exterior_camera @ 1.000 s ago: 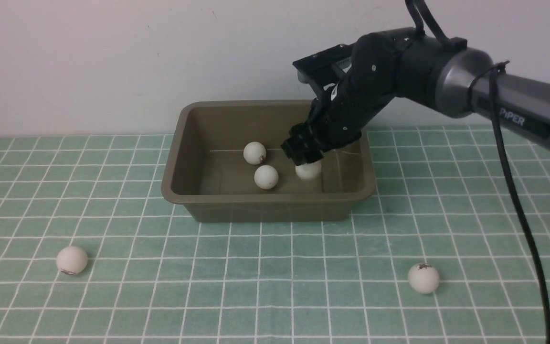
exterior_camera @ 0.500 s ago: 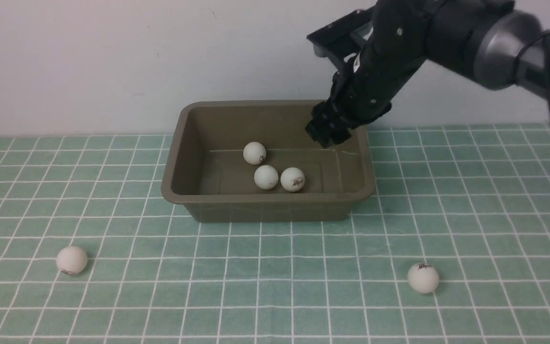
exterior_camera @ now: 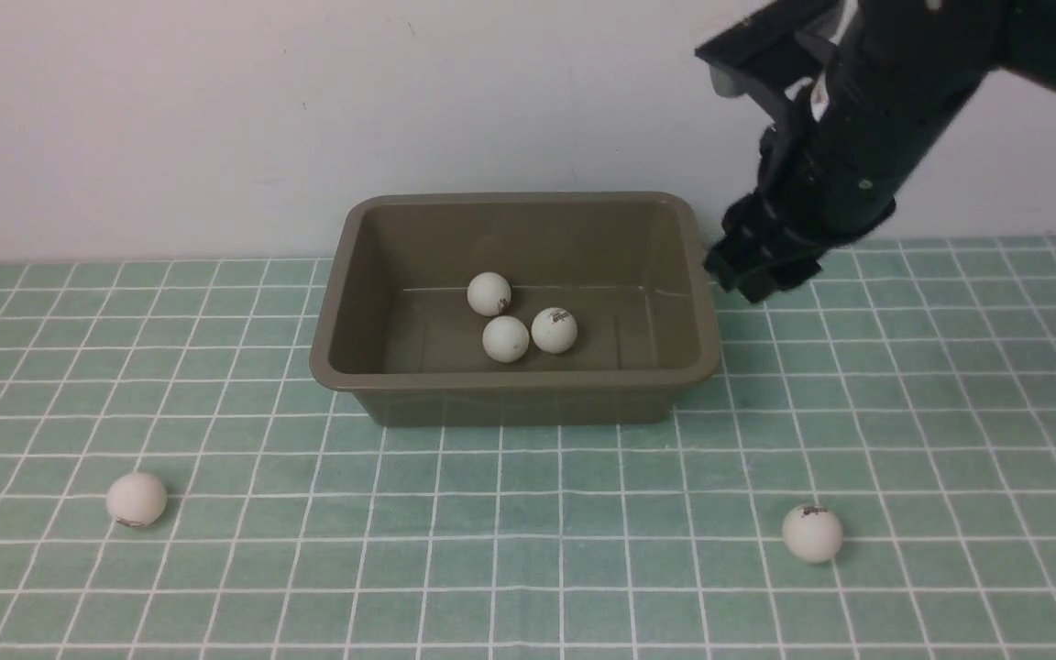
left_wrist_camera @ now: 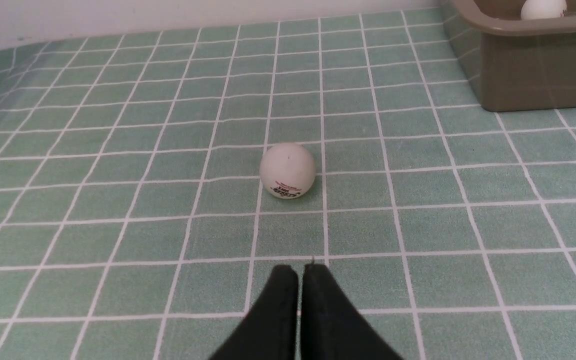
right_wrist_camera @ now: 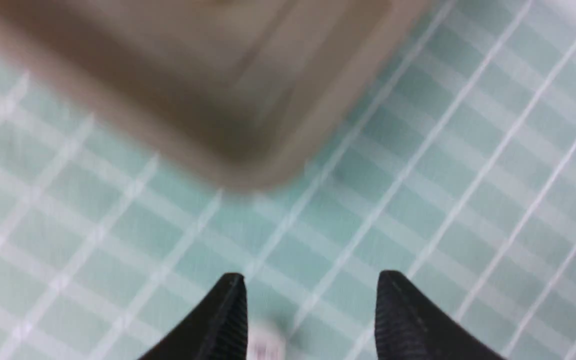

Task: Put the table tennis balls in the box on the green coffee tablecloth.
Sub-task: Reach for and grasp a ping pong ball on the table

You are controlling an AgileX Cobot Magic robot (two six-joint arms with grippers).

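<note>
The right gripper, jaws apart and empty, hangs over the cloth just beside the right rim of the box. The left gripper is closed on nothing, low over the cloth, near the left ball. The checked green cloth reaches a plain white wall, and the box lies with its long side along this wall, with three balls together inside and the right ball on the cloth in front; their dark print is not readable.

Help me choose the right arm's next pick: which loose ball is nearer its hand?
The front-right ball; the other loose ball lies front left, far from the right hand.
</note>
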